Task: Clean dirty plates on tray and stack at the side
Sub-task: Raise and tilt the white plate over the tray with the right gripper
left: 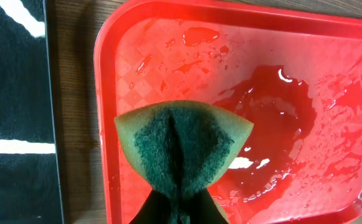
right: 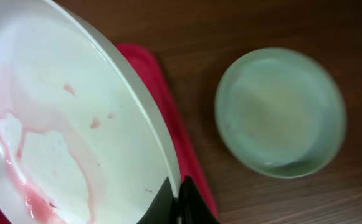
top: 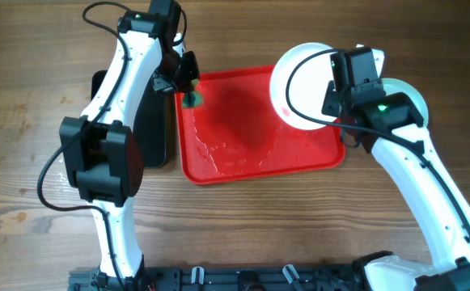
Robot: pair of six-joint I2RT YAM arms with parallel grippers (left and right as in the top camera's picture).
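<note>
On the tabletop, a wet red tray [top: 243, 158], with one plate held over its far edge for scrubbing.
At the tray's eleven o'clock corner the left fingers [left: 152, 214] pinch a folded green sponge [left: 181, 146], poised to wipe. At two o'clock the right fingers [right: 193, 200] clamp the white plate [right: 75, 124] by its rim, tilted, red streak exposed. Beyond, at three o'clock, a mint plate [right: 280, 112] sits aside, likely starting the stack.

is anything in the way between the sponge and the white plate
Nothing visible does. Between the sponge, pinched in the left gripper, and the white plate, held by its rim in the right gripper, lies only the open, wet floor of the red tray.
</note>
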